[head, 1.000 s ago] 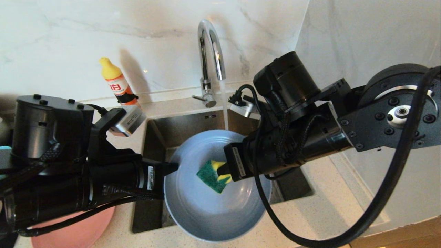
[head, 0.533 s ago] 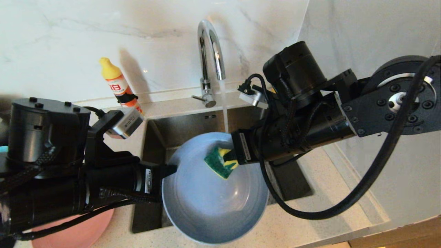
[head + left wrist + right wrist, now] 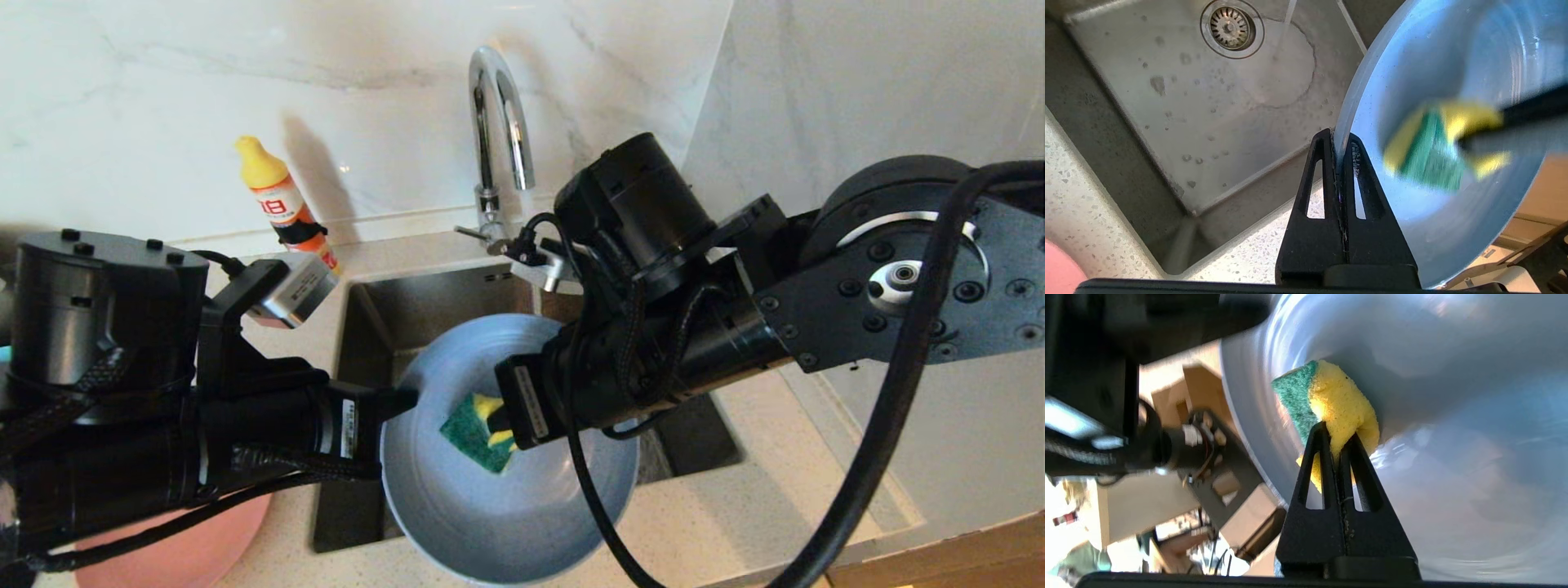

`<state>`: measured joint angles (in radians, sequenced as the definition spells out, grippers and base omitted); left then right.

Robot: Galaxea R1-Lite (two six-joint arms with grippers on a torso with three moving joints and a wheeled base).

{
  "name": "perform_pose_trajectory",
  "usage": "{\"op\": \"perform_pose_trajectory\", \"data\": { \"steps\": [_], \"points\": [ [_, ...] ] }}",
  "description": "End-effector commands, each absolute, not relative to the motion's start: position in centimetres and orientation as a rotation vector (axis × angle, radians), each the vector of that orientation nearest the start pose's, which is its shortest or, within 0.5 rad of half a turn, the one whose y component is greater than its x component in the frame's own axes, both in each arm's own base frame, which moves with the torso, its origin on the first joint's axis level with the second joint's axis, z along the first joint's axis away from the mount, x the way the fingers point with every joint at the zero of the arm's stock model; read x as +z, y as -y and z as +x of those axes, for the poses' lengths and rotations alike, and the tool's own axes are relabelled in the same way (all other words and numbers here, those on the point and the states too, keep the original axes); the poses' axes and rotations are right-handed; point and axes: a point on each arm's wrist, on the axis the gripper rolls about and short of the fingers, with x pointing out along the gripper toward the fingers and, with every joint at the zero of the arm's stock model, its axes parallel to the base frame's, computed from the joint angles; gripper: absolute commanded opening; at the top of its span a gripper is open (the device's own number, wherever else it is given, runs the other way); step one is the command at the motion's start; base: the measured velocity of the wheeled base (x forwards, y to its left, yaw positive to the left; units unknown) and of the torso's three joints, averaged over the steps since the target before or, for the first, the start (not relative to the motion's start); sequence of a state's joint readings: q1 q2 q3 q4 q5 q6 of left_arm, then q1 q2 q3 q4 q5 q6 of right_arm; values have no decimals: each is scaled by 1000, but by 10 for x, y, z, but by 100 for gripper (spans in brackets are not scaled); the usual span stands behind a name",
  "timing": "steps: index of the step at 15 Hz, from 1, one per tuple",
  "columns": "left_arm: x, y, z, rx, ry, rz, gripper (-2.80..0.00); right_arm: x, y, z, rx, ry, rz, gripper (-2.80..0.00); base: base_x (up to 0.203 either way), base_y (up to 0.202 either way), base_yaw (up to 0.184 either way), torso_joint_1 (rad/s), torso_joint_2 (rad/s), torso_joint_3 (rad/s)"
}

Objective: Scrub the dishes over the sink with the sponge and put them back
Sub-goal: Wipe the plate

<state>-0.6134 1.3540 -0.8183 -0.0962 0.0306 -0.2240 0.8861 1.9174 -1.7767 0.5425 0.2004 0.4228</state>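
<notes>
The grey-blue plate (image 3: 506,482) is being held tilted over the sink (image 3: 384,318), its face turned up toward the right arm, so that runoff from scrubbing falls into the basin rather than onto the counter (image 3: 718,523). The left gripper (image 3: 1341,141) is pinching the plate's rim edge-on, fingers clamped tight on it, which leaves the whole inner face free. The sponge (image 3: 478,420) is turning its green scouring side away from that face, squeezed at its yellow foam between the closed fingers of the right gripper (image 3: 1337,437). The tap (image 3: 498,122) is standing behind the plate; its stream is landing on the sink floor near the drain strainer (image 3: 1232,27), probably just clear of the plate, though the right arm is hiding that part in the head view.

Compared with the earlier frames, the sponge is now sitting lower and further toward the left gripper's side of the plate, having swung up toward the far rim in between. The plate itself is staying almost where it was. The salmon-pink plate (image 3: 188,547) is waiting on the counter beneath the left arm, and a detergent bottle (image 3: 282,200) is standing by the wall.
</notes>
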Motion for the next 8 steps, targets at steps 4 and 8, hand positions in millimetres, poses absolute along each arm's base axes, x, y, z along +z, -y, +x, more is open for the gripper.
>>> {"op": "perform_pose_trajectory", "data": {
  "steps": [4,8],
  "points": [
    [225,124,178,-517,-484,-76,-280,253,-281,212,837,-951,70,-280,0,0,0,0,0,0],
    [227,124,178,-520,-476,-79,-280,259,-253,215,782,-939,94,-280,0,0,0,0,0,0]
  ]
}}
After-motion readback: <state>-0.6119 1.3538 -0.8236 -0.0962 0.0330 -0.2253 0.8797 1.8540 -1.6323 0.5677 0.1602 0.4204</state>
